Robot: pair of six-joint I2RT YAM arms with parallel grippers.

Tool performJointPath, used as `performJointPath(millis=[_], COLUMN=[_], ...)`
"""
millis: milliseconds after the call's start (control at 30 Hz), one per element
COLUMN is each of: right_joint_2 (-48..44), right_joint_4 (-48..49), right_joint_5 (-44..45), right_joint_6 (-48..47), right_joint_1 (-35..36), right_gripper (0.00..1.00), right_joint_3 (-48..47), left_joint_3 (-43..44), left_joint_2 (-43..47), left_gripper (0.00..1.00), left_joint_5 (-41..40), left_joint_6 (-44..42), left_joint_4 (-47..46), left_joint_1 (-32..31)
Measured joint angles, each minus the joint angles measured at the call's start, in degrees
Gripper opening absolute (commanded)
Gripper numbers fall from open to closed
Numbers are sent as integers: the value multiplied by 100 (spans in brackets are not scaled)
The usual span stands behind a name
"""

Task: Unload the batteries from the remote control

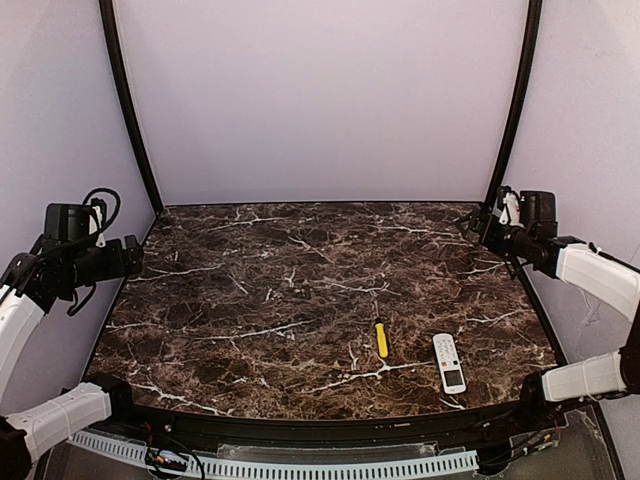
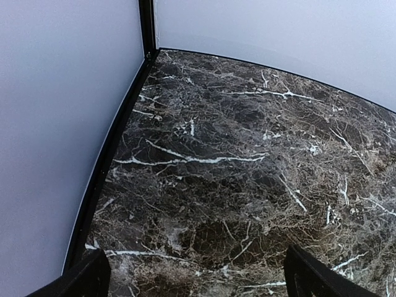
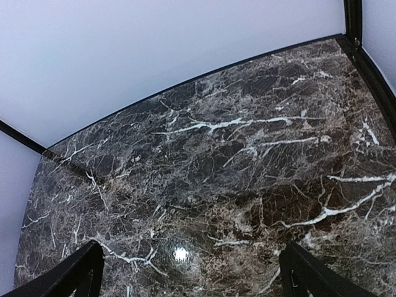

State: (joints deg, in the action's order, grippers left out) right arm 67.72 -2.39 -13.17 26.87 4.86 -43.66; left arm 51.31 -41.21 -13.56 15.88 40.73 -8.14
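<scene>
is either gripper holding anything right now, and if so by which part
Nothing is held. The left gripper and the right gripper are both open and empty. The remote control lies on its own, apart from both.

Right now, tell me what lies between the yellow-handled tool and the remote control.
Only bare marble table separates the yellow-handled tool from the remote control; the top external view shows it.

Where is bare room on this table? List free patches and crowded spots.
Free: the whole left half of the table and the back strip along the rear wall. Crowded only front right, where the yellow tool and the remote lie close but apart.
</scene>
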Motion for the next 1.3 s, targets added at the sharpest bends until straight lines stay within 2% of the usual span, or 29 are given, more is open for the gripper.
performJointPath(millis=[367, 633, 900, 1300], right_joint_2=[0, -127, -564, -313], right_joint_4=[-984, -2190, -3097, -3886], right_joint_5=[-671, -505, 131, 798], right_joint_6=[391, 682, 1266, 2041], right_joint_1=[9, 326, 960, 2422], right_gripper=[99, 99, 98, 99], right_joint_3=[-114, -260, -179, 199], left_joint_3=[-199, -352, -396, -424], left_joint_2=[146, 367, 472, 529], left_gripper=[98, 98, 99, 98], left_joint_5=[122, 162, 208, 219], left_joint_6=[-173, -186, -192, -192], left_joint_4=[55, 4, -37, -44], left_joint_1=[0, 0, 0, 0])
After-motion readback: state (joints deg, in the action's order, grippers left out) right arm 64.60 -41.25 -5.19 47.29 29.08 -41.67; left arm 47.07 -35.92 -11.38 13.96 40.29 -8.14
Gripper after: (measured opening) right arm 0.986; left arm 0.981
